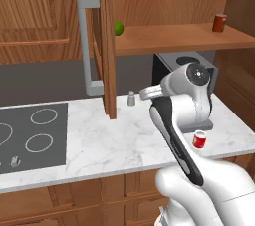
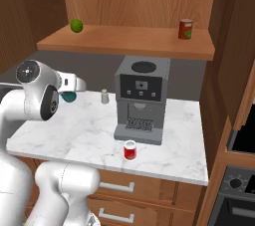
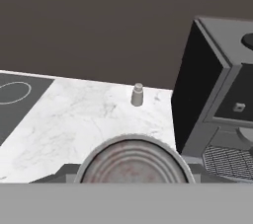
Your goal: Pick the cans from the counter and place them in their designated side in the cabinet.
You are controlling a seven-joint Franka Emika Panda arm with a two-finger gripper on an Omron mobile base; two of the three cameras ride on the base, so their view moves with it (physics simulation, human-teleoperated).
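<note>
The teal can, its ridged silvery top facing the hand camera, is sitting clamped in the jaws above the veined marble bench. The red can is standing on the bench before the boxy grey coffee machine, well away from a small shaker.

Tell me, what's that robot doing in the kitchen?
It's putting cans away. Its pincer is shut on the teal can, held up above the counter. The red can waits on the counter in front of the coffee machine. The cabinet is open, with a green fruit and a darker can already on its shelf.
</note>
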